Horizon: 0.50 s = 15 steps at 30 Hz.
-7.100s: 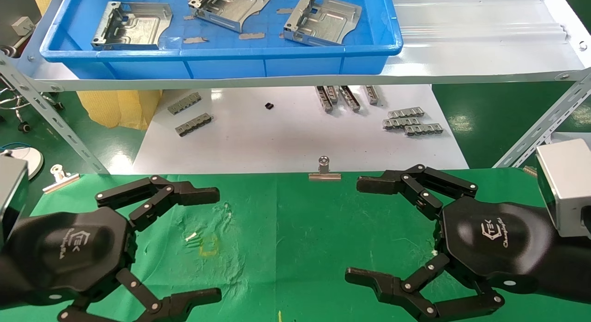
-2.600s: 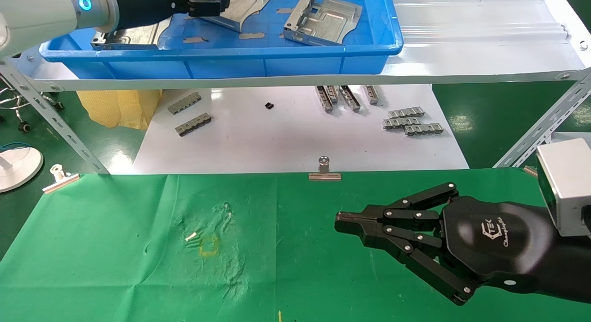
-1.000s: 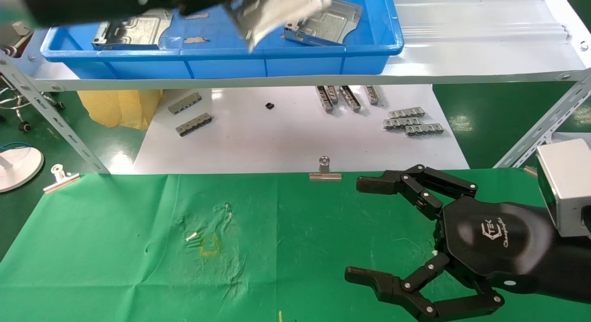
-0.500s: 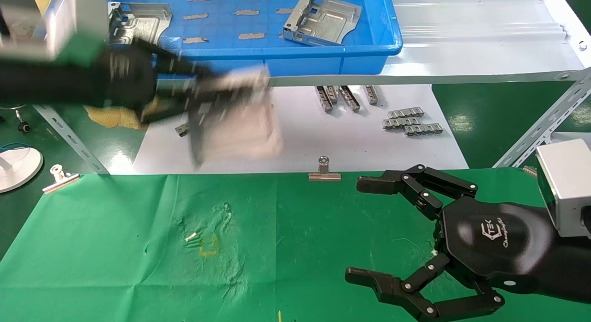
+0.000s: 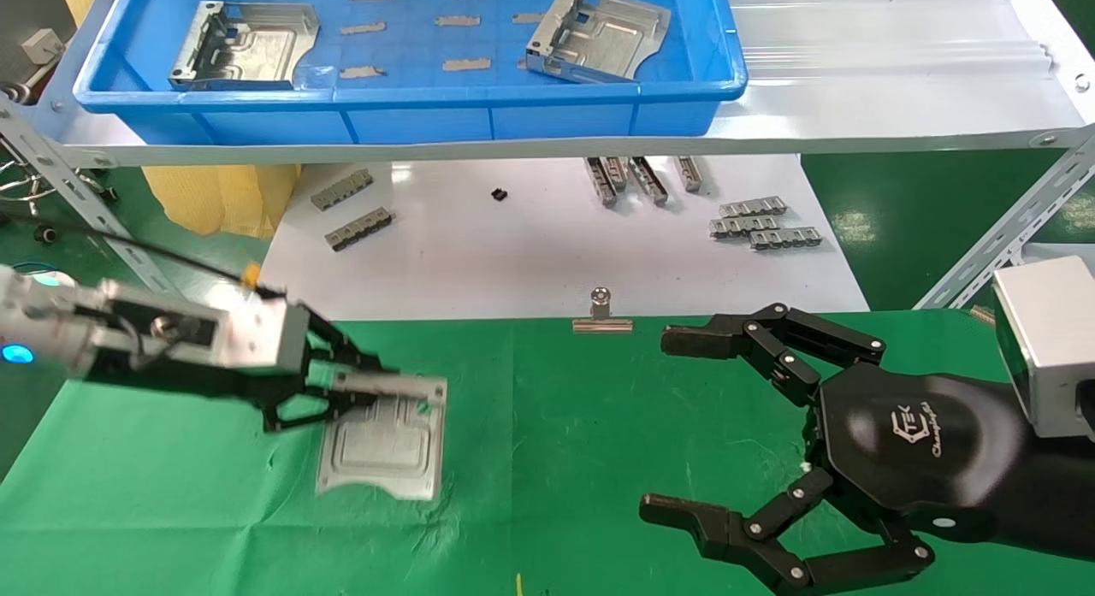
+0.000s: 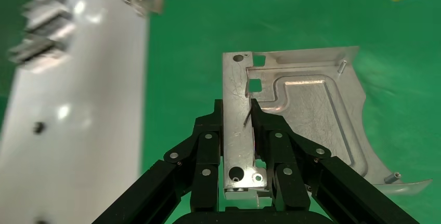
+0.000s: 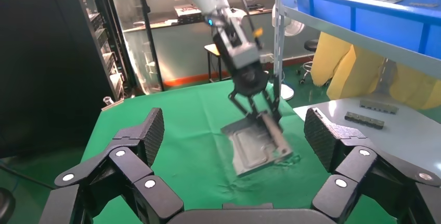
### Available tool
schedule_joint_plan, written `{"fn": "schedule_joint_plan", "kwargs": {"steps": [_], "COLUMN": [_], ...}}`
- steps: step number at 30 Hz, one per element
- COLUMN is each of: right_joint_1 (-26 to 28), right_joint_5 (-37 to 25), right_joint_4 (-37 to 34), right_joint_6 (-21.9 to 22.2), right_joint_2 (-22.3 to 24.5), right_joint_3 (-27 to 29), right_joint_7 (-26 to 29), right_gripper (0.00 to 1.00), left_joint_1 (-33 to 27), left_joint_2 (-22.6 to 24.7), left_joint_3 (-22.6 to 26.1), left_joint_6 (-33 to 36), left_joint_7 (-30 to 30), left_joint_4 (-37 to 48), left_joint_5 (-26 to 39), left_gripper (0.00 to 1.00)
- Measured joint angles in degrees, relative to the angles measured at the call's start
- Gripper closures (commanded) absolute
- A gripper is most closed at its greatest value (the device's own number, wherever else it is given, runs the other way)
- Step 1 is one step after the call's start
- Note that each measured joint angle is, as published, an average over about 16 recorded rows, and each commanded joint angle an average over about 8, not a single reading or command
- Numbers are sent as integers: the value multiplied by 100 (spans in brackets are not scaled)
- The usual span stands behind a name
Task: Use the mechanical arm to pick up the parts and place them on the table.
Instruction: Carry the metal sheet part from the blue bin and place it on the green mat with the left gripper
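My left gripper (image 5: 346, 391) is shut on the folded edge of a silvery stamped plate (image 5: 381, 442) and holds it low over the green table (image 5: 556, 425), left of the middle. In the left wrist view the fingers (image 6: 208, 141) clamp the plate's (image 6: 307, 109) folded strip from both sides. The right wrist view shows the left arm (image 7: 242, 52) with the plate (image 7: 255, 148) on or just above the cloth. Two more plates (image 5: 244, 44) (image 5: 599, 32) lie in the blue tray (image 5: 411, 100). My right gripper (image 5: 676, 425) is open and empty above the table's right side.
The blue tray sits on a grey shelf (image 5: 855, 91) with slanted struts (image 5: 94, 211) (image 5: 1009, 228). Below it a white sheet (image 5: 530, 254) holds small grey ridged strips (image 5: 761, 224). Binder clips (image 5: 601, 315) (image 5: 111, 327) grip the cloth's far edge. Grey tape scraps (image 5: 466, 64) lie in the tray.
My left arm took the middle plate from the tray and carried it down to the green cloth, left of centre. My right gripper shut, then opened again, and has stayed in place.
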Motion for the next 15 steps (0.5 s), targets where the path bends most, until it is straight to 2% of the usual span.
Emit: {"fn": "schedule_joint_plan", "kwargs": {"steps": [7,8,15], "right_joint_1": [0,0,0], "right_joint_5": [0,0,0], "right_joint_4": [0,0,0], "right_joint_6": [0,0,0], "right_joint_2": [0,0,0], "right_joint_3": [0,0,0], "right_joint_7": [0,0,0], "right_gripper": [0,0,0], "left_joint_1": [80,85,74], "left_joint_2": [238,262,354], "left_joint_3": [90,92,53], "left_joint_6": [-205,-240,-315], "left_joint_7": [471,525,813], "left_joint_4": [540,601,925], "left_joint_5": [122,126,78], "left_gripper": [9,0,0]}}
